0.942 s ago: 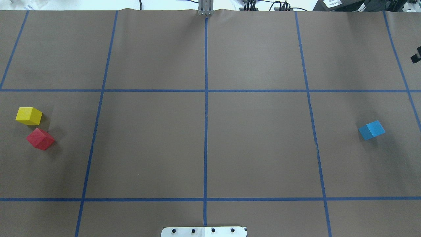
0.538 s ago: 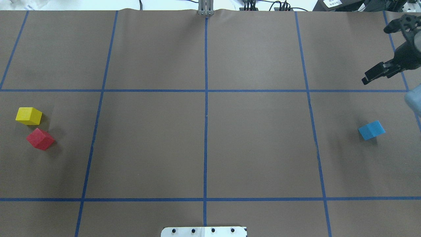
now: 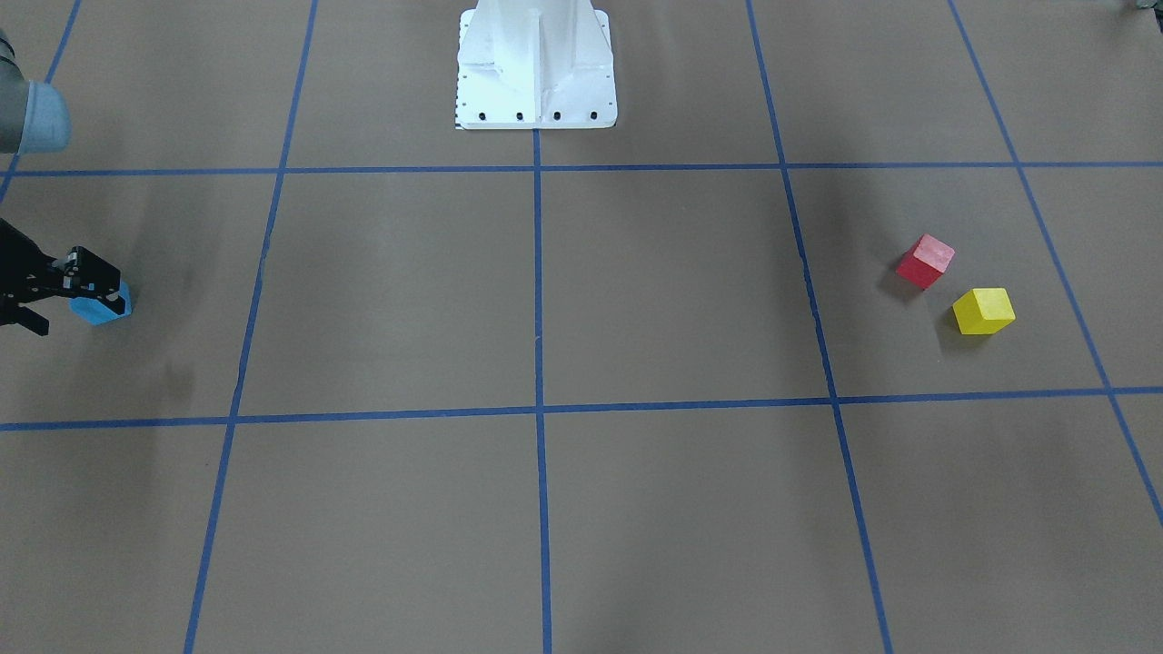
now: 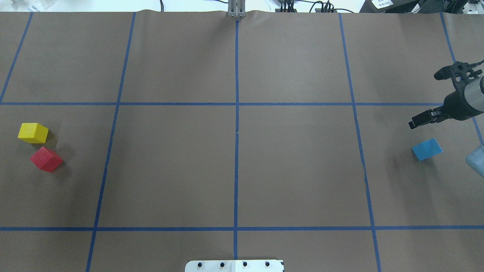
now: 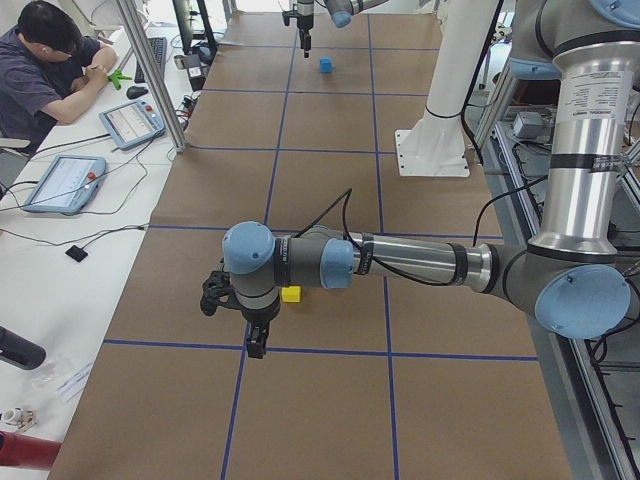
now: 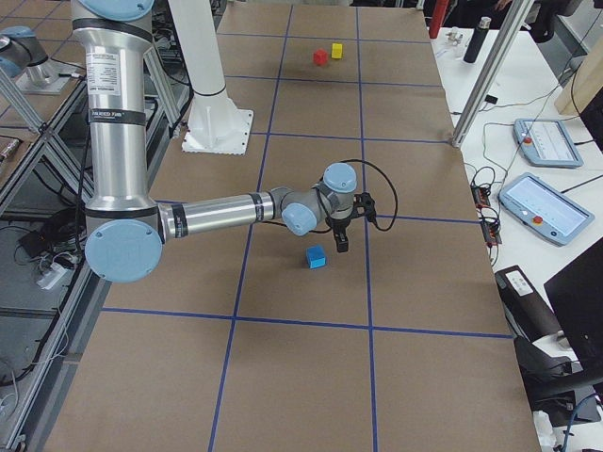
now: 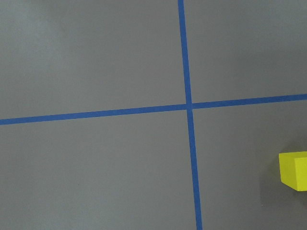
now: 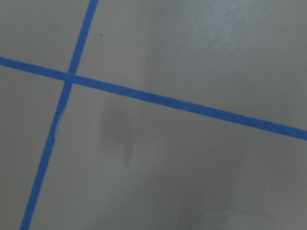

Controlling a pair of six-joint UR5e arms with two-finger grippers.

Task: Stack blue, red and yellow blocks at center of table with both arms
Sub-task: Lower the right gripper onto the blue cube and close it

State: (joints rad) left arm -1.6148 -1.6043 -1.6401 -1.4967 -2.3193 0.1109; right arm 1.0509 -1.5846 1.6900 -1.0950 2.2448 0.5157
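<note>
- Evidently the opening step is in hand: the right gripper (image 4: 425,99) hangs above the table (image 4: 295,166) with its jaws wide apart. It is just beyond the blue block (image 4: 427,149), which sits untouched near the table's right edge.
- Next, I judge, the gripper must come over that block and turn to match its faces, which lie skewed to the tape lines (image 4: 237,170). Then it must drop and close.
- The left gripper (image 5: 240,322) shows only in the left side view, hanging close by the yellow block (image 4: 33,133). Whether its jaws are apart or together I cannot tell.
- The yellow block and the red block (image 4: 46,159) lie near the table's left edge, just beside each other with a slim gap. That closeness may crowd a finger.
- No block stands at the centre yet, and nothing visible lies between the blocks and it.
- The white pedestal (image 3: 536,64) stands at the robot-side edge. A person (image 5: 45,70) sits at a side bench (image 5: 60,210), well apart.
</note>
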